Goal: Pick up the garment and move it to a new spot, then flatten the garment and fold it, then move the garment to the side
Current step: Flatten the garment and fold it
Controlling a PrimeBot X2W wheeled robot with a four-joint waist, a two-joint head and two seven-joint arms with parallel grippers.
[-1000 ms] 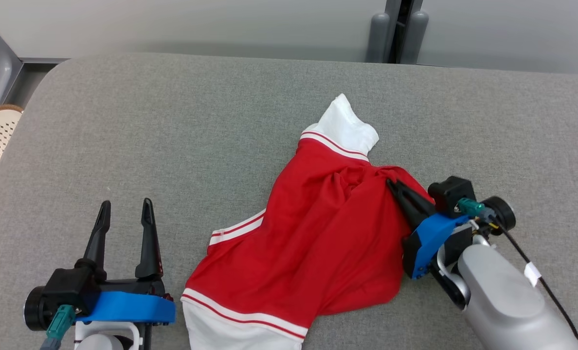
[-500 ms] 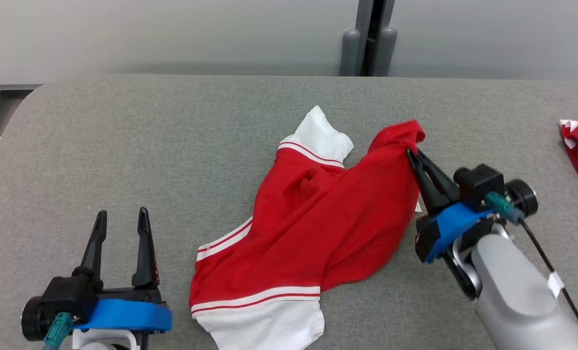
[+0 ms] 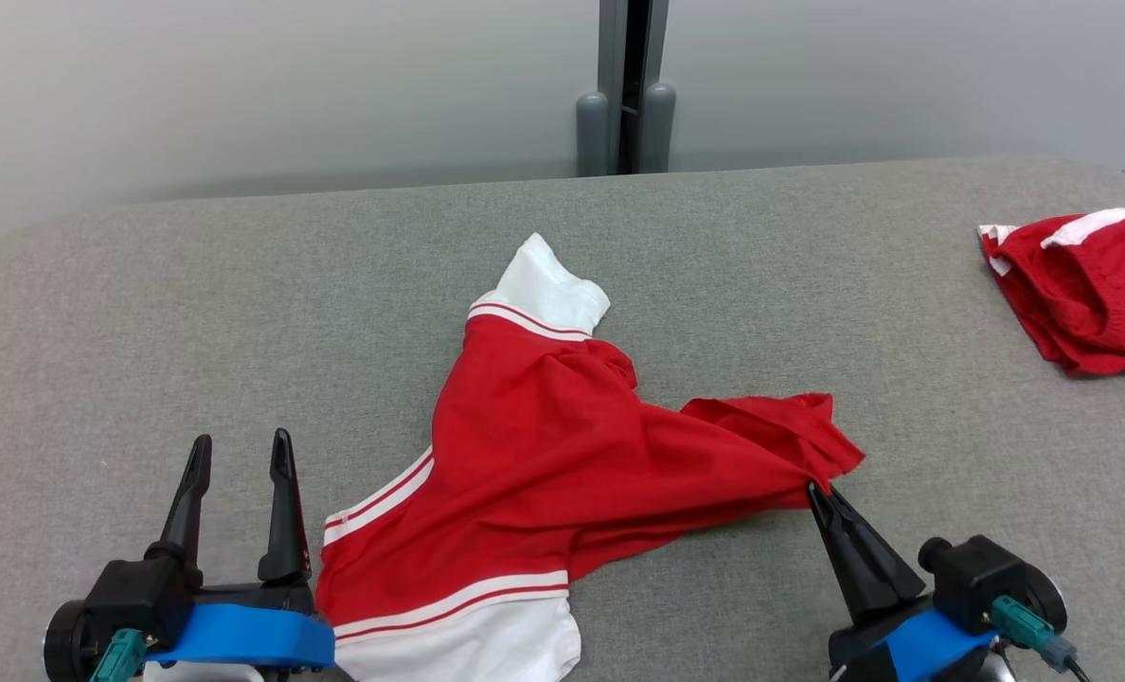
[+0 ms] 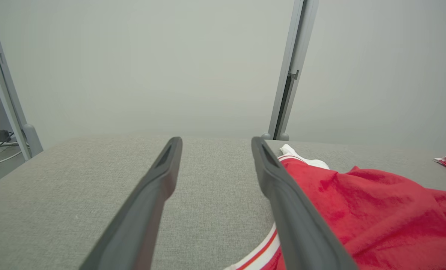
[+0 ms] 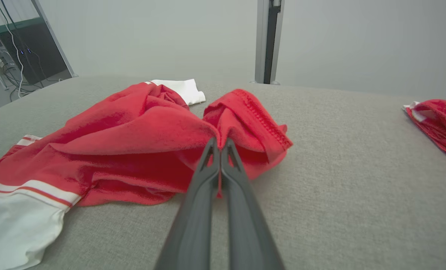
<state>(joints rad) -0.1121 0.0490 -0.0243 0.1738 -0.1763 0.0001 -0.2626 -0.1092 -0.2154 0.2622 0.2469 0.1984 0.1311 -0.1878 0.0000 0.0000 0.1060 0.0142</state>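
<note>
Head view downward, wrist views low, sharing garment (image 3: 544,445)

A robot test lab.
Plain grey partition panels (image 3: 241,95), a cloth-covered grey table (image 3: 193,284), loose cables (image 5: 9,75) beside a dark equipment rack (image 5: 39,56).

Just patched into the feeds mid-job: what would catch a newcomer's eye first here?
The red garment with white, striped ends sprawls crumpled across the middle of the grey table, and the right gripper is shut on its red edge at the near right. The left gripper hangs open beside the garment's near left end, holding nothing. A second red garment lies bunched at the table's far right edge.
</note>
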